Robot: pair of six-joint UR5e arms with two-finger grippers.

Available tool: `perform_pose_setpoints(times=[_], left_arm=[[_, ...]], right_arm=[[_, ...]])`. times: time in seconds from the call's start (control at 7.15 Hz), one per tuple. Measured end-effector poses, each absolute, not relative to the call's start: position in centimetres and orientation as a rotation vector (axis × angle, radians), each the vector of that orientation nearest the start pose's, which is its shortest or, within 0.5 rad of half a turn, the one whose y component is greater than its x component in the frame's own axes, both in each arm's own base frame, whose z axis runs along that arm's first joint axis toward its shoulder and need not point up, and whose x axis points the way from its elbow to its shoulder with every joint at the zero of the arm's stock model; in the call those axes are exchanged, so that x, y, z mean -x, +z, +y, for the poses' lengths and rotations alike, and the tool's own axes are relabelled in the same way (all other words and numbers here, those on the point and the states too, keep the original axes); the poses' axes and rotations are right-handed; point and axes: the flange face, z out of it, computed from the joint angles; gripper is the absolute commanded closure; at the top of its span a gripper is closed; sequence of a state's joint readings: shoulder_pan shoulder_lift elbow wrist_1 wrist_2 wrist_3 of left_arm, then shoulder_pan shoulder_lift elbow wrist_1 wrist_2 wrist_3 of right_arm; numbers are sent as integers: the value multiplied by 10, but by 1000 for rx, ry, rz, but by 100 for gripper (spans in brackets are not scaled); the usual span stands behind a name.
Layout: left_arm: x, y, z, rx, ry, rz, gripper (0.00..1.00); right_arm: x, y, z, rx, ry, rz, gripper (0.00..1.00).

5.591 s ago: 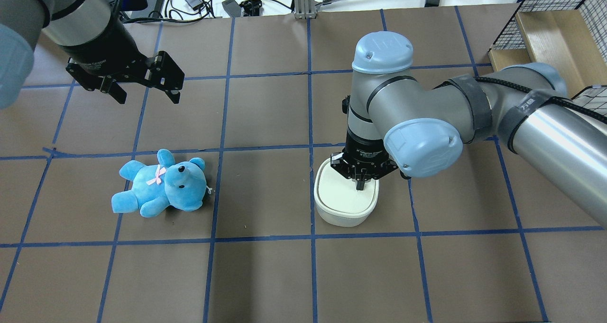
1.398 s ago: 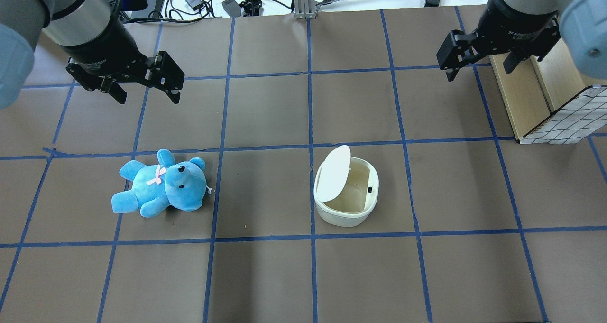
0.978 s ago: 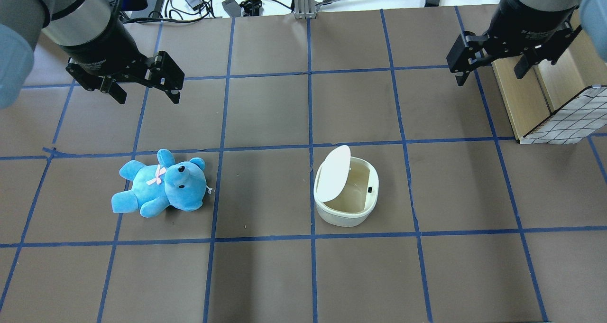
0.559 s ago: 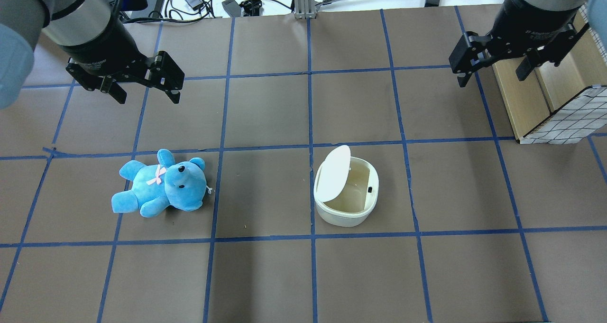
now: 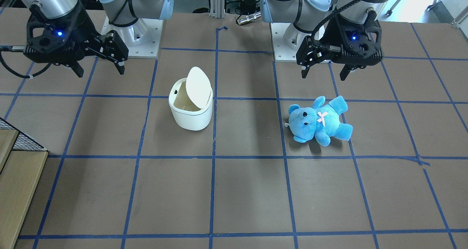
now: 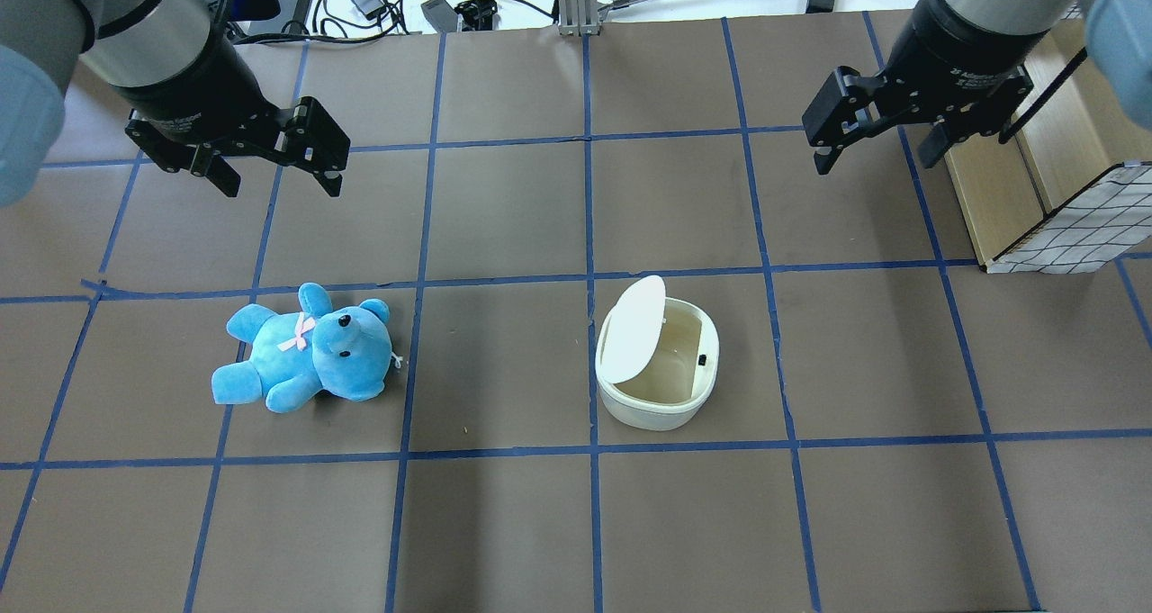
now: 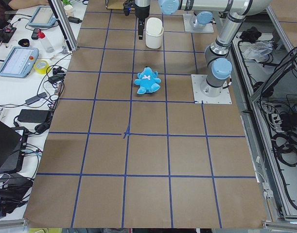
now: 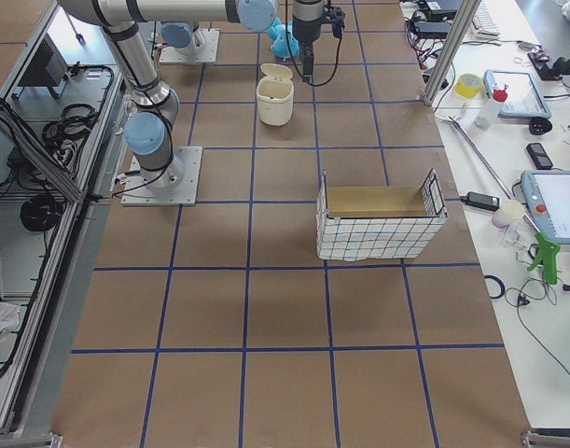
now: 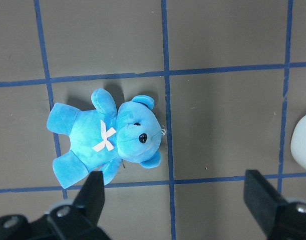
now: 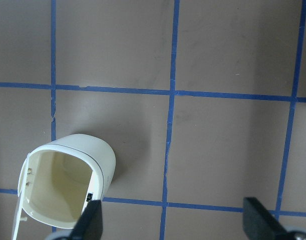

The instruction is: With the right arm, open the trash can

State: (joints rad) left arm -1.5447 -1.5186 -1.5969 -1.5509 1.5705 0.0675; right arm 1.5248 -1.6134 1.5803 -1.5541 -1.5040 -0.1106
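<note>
The white trash can (image 6: 652, 412) stands on the table right of centre, its lid (image 6: 633, 329) flipped up on its left side and its inside showing. It also shows in the front view (image 5: 191, 115) and the right wrist view (image 10: 100, 160). My right gripper (image 6: 875, 152) is open and empty, raised well behind and to the right of the can; it also shows in the front view (image 5: 99, 70). My left gripper (image 6: 281, 184) is open and empty, raised behind the blue teddy bear (image 6: 306, 352).
A wire-mesh basket with a wooden box (image 6: 1062, 190) stands at the right edge, close to my right gripper. The teddy bear lies on its back left of centre (image 5: 318, 121). Cables and tools lie beyond the table's far edge.
Earlier my right gripper pressed down on the closed lid. The lid has since flipped up and the gripper has drawn back to the far right, then shifted slightly left. The left arm has not moved.
</note>
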Motion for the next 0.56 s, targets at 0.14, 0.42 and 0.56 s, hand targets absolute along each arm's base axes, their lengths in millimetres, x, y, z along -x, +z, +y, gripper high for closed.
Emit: perform_pose_setpoints(times=[0.14, 0.42, 0.56], left_arm=[[121, 502, -477, -65, -72, 3139, 0], [121, 502, -477, -65, -72, 3138, 0], [121, 502, -477, -65, -72, 3138, 0]], right_arm=[[-123, 503, -481, 110, -33, 3081, 0], [-125, 501, -482, 103, -28, 3089, 0], [-124, 501, -482, 97, -26, 3094, 0]])
